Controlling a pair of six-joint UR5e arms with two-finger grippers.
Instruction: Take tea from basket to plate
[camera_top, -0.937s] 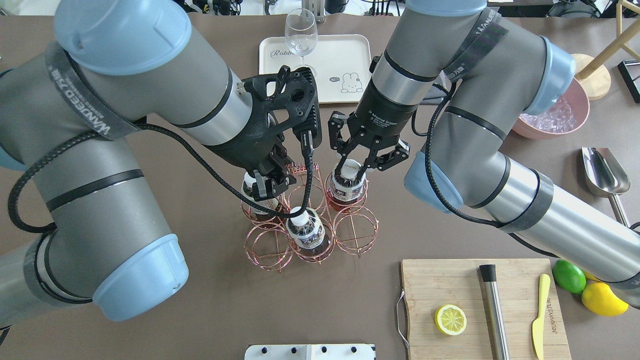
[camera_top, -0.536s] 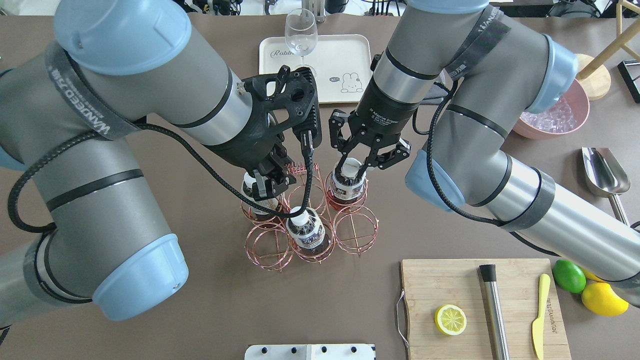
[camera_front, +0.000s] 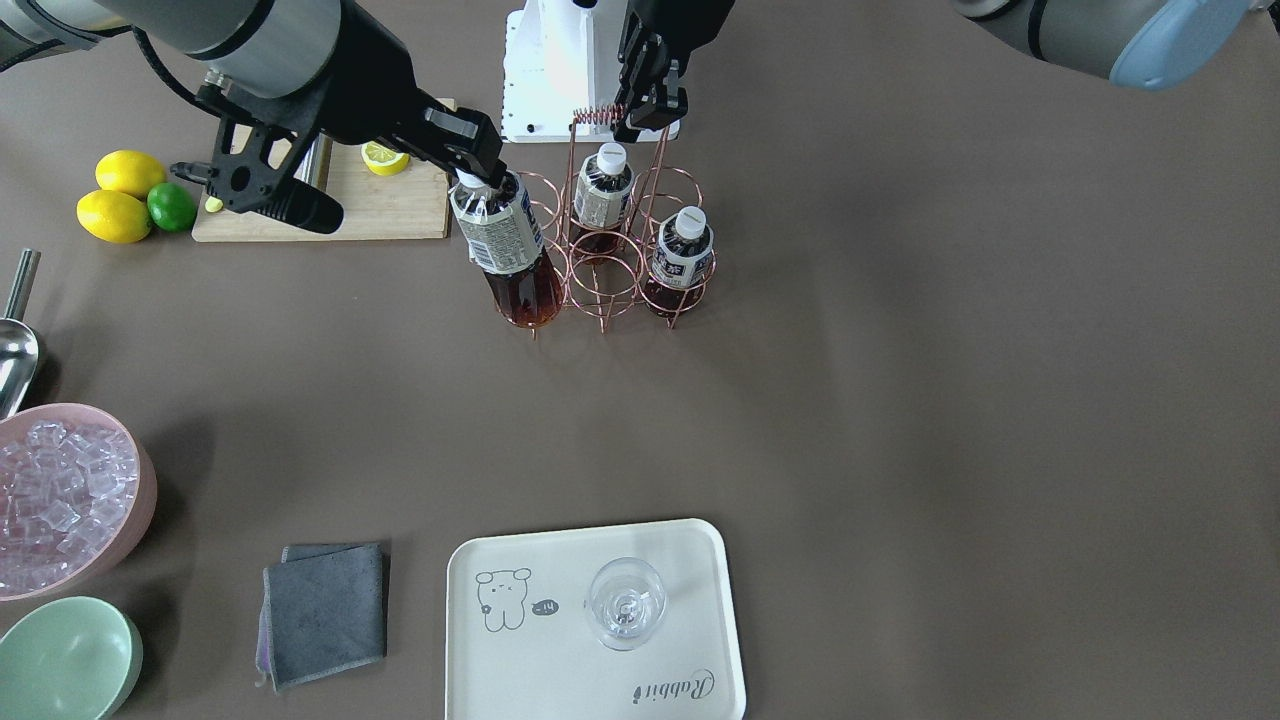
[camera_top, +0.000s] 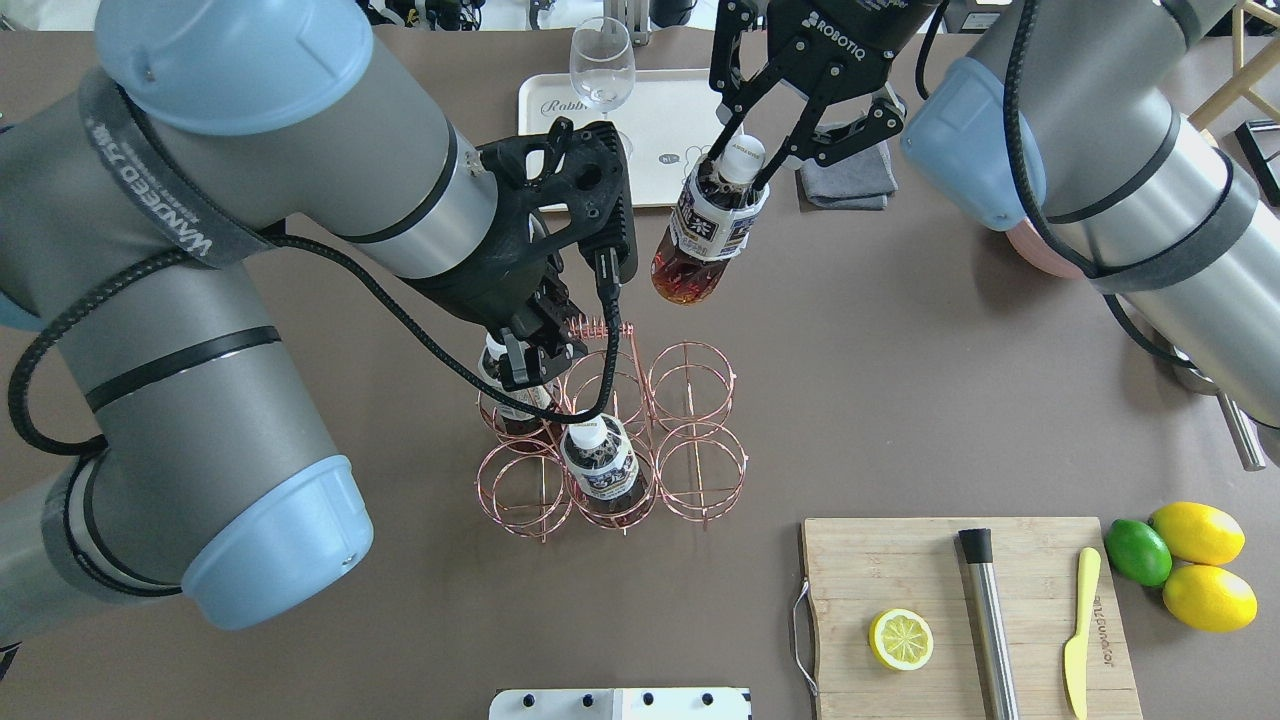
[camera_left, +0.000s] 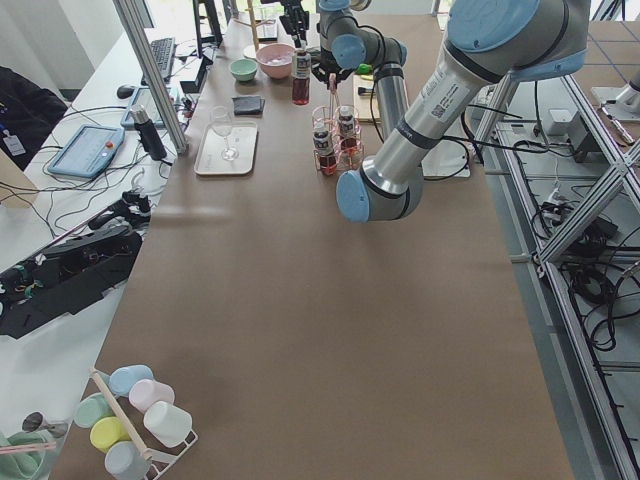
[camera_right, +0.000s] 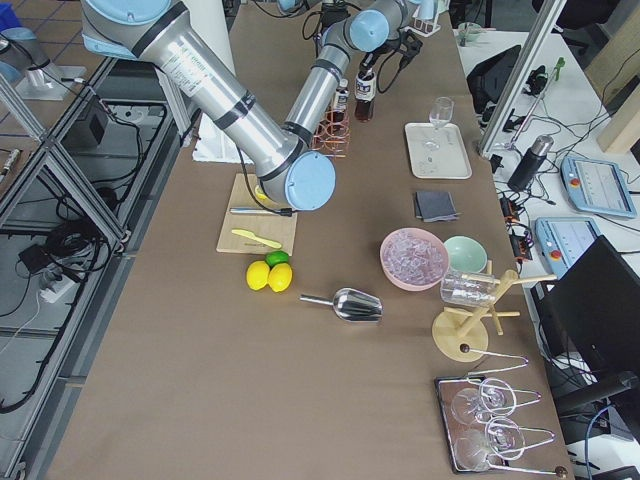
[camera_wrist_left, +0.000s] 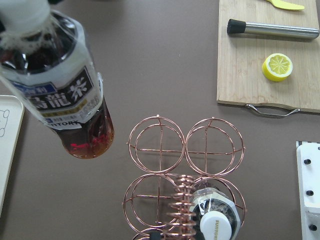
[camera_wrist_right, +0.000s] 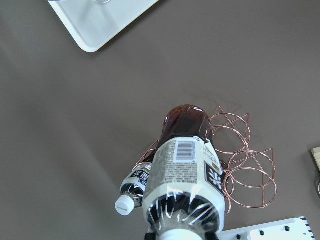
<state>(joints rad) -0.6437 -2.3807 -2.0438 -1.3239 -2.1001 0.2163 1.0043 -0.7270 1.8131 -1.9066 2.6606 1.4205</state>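
Left to right in the overhead view: the left arm (camera_top: 250, 200) wears a strap with white printed lettering. The left end effector (camera_top: 535, 365) is narrow, pinched on one end of the coiled handle of the copper wire basket (camera_top: 650, 430), which sits on the brown worktop (camera_top: 900, 400). Two tea bottles sit in it. One (camera_top: 500, 390) is in the far-left ring, mostly hidden under that end effector, and the other (camera_top: 600, 465) is in the near middle ring.

The third tea bottle (camera_top: 705, 235) is out of the basket. It hangs tilted in the air between basket and tray, with the right end effector (camera_top: 745, 165) clamped on its neck just under the white cap. ROBOTIQ is printed on that end effector's body. In the left wrist view the label has big white kanji on a black band, with what looks like SUNTORY below. The right wrist view catches its barcode.

The cream tray (camera_top: 690, 100) has "Rabbit" script and a tiny "hi" bubble by the cartoon. A wine glass (camera_top: 601, 60) stands on the script end, covering part of the word.

Further right there's a folded grey cloth (camera_top: 850, 175). Then a bamboo board (camera_top: 880, 560) with a lemon half (camera_top: 901, 640), a steel rod (camera_top: 988, 620) with a black tip, and a yellow knife (camera_top: 1080, 630), with small lettering on the board beside it. Beside the board are a lime (camera_top: 1138, 552) and two lemons (camera_top: 1197, 533).
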